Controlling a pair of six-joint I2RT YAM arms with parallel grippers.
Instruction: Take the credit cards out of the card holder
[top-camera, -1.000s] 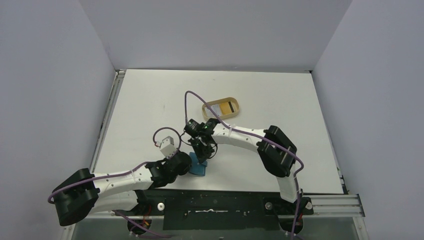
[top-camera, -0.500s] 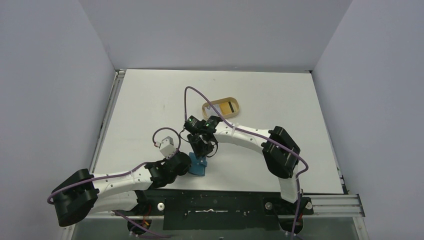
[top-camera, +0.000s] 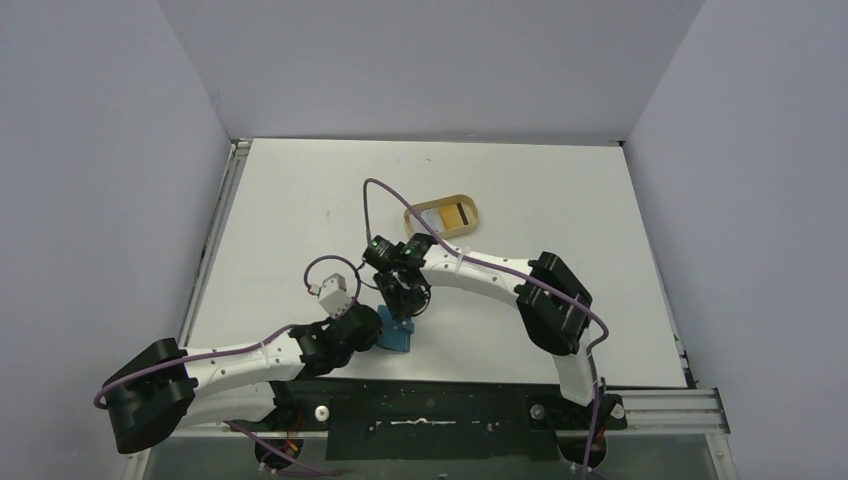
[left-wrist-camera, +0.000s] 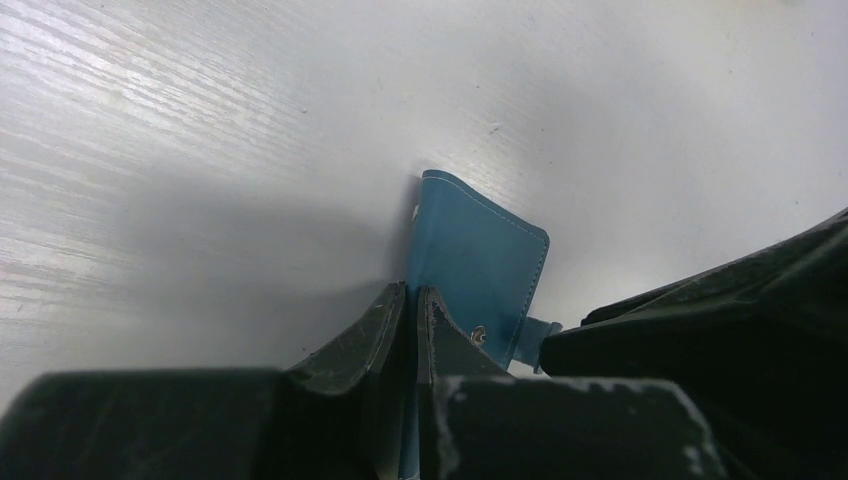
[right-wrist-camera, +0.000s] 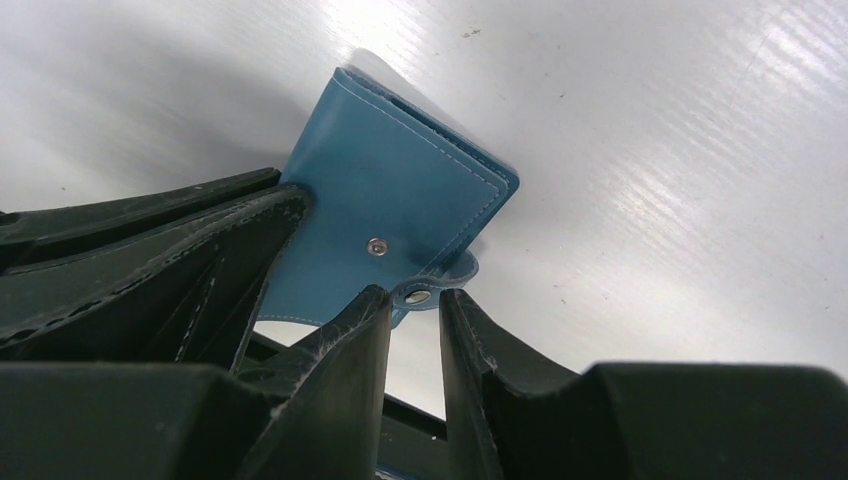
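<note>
My left claw (left-wrist-camera: 412, 292) is pinched shut on an edge of the blue card holder (right-wrist-camera: 400, 190) standing on the bench (right-wrist-camera: 650, 150), my right claw (right-wrist-camera: 412, 300) is a little apart around its snap tab (right-wrist-camera: 445, 272), and the holder looks light and bendy, so I would grab that tab.

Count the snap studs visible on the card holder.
2. The face stud sits on the card holder's blue outer side; the tab stud sits at the right end effector's fingertips. Any inside are hidden.
</note>
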